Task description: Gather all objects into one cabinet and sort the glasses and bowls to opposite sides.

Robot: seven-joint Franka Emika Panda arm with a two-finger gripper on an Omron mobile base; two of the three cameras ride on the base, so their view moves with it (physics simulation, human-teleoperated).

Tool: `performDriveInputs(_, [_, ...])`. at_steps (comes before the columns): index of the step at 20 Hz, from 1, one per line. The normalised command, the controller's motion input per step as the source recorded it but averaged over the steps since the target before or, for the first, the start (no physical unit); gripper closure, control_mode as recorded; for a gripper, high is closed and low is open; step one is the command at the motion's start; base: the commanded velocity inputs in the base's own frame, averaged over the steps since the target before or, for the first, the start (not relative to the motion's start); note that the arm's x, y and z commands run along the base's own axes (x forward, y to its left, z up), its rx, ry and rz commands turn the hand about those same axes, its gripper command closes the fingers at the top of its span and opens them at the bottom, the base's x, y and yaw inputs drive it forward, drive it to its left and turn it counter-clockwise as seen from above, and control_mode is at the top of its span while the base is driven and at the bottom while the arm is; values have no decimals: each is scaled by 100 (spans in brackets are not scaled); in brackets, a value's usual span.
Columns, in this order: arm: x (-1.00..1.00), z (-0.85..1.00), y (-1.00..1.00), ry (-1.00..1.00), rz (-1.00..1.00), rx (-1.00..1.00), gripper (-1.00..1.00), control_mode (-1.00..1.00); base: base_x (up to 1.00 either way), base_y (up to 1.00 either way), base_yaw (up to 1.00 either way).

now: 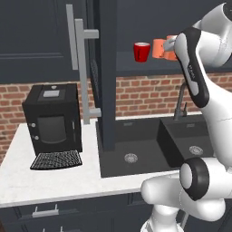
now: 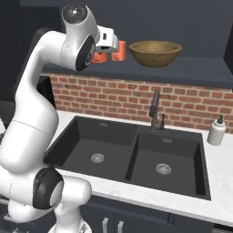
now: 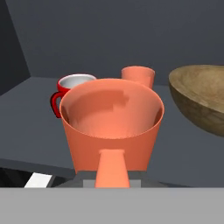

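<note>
Hand point(image 3: 112, 181), at the lower centre of the hand view, is closed on a salmon-orange cup point(image 3: 111, 129) held just above the cabinet shelf point(image 3: 30, 113). Behind it are seen the red cup point(image 3: 70, 89) to the left, the second orange cup point(image 3: 138, 76), and the brown bowl point(image 3: 201, 98) at the right edge, so the set-down is judged to belong on the left, away from the bowl.

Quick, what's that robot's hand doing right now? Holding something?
Gripper: closed; a salmon-orange cup sits right at the fingers, over the cabinet shelf.

No readable text — no labels, brands or numbers.
</note>
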Motion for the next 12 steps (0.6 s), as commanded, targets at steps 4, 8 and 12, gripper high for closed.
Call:
performDriveInputs(4, [0,0,0,0,0,0,100,100,22,-1,0])
performDriveInputs(8, [0,0,3,0,0,0,100,-100,0,0,0])
performDriveInputs(12, [9,0,39,-4,6,0,100,-100,0,0,0])
